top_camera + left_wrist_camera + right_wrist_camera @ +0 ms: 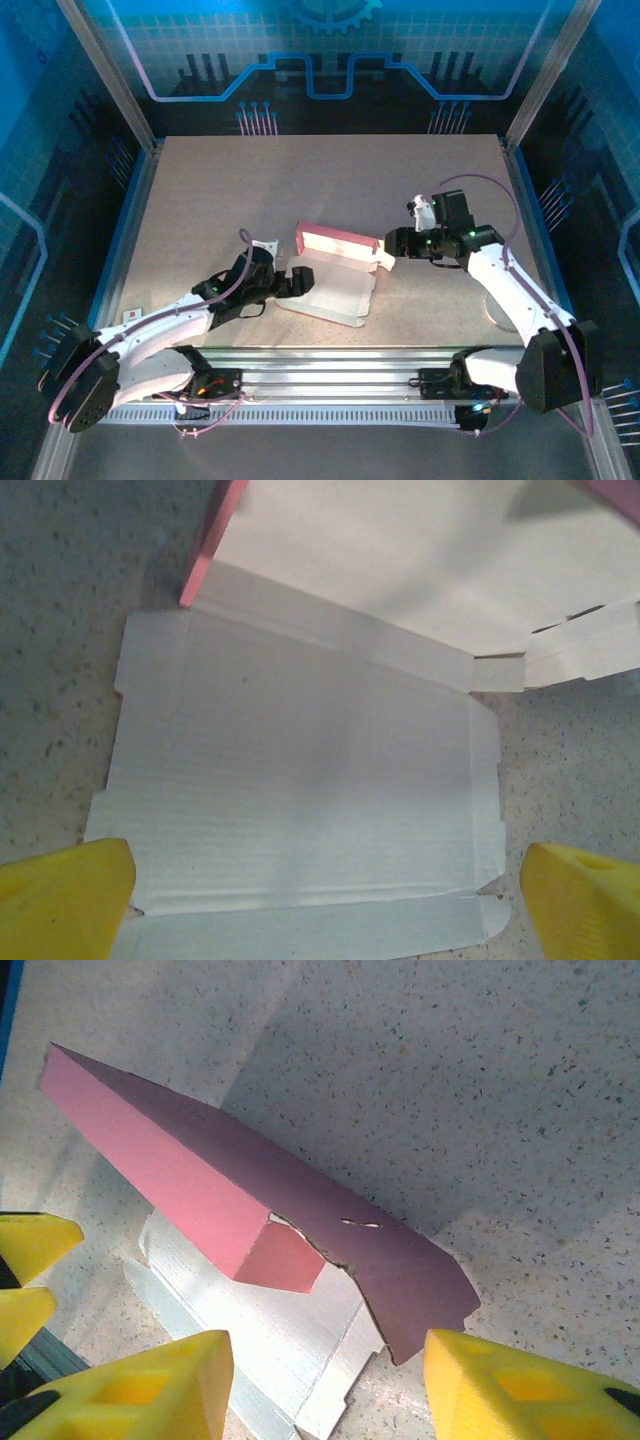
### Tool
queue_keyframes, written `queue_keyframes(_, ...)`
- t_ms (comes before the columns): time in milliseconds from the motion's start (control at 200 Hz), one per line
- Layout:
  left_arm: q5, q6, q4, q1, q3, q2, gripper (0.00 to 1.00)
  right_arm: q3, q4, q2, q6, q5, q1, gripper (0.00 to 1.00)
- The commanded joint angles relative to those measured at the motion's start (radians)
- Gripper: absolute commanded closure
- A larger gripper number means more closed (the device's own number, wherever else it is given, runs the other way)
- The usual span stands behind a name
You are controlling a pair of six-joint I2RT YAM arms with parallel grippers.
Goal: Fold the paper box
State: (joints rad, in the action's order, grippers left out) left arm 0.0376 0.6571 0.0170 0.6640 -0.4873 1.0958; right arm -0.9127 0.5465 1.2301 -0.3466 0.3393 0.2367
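Observation:
The paper box [338, 243] lies mid-table, half folded. Its pink back wall stands up while the whitish inner panel [333, 294] lies flat in front of it. My left gripper [298, 281] is open at the flat panel's left edge. From the left wrist, its yellow fingertips [62, 900] stand wide apart over the white panel [300, 770]. My right gripper [392, 243] is at the raised wall's right end. In its wrist view the right gripper [325, 1390] stands open. The pink wall [200, 1175] and its end flap [415, 1285] lie ahead of the fingers, untouched.
The speckled table [250, 190] has bare room behind and to both sides of the box. A small card [131, 314] lies near the left edge. A metal rail [330, 365] runs along the near edge, and frame posts [110, 70] rise at the back corners.

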Motion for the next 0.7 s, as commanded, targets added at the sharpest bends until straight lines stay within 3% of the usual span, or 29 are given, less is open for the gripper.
queue_keyframes(0, -0.041, 0.058, -0.058, 0.006, 0.024, 0.031, 0.01, -0.019, 0.007, 0.01, 0.01, -0.057, 0.017, 0.46)
queue_keyframes(185, -0.005, 0.067, -0.06, 0.011, 0.031, 0.076, 0.01, -0.015, -0.005, 0.04, 0.003, -0.086, 0.018, 0.48)
queue_keyframes(695, 0.038, 0.191, -0.14, 0.091, 0.049, 0.239, 0.01, 0.003, -0.037, 0.11, 0.015, -0.144, 0.1, 0.67)
